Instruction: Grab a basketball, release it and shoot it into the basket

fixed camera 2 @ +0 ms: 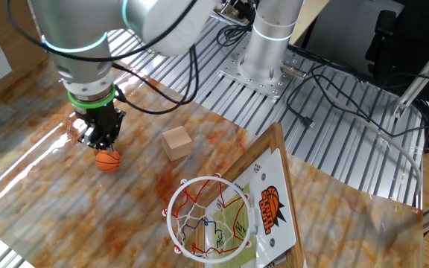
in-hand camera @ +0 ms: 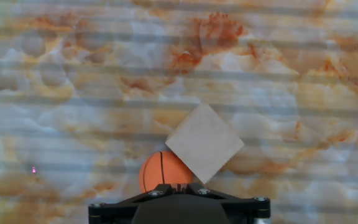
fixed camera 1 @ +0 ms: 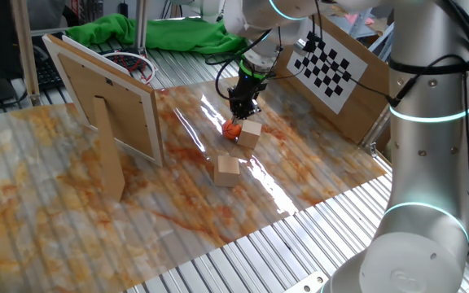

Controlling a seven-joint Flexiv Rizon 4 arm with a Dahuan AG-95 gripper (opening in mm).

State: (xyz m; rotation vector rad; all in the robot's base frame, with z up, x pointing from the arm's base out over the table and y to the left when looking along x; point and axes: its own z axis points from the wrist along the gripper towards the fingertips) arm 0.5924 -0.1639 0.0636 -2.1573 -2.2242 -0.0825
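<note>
The marbled orange-and-white tabletop [fixed camera 1: 316, 183] carries an upright wood-framed panel with a red netted hoop [fixed camera 2: 208, 216] near one edge; the black jaws [fixed camera 2: 101, 140] hover above the small orange seamed basketball [fixed camera 2: 108, 159], whether open I cannot tell; the ball touches a tan wooden cube [fixed camera 1: 250, 133] mid-tabletop.

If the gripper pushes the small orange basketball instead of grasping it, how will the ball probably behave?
The basketball is round and lies on a smooth, glossy mat, so it would probably roll away. A wooden cube sits right beside it and might stop it on that side. It looks tiny, so likely light.
</note>
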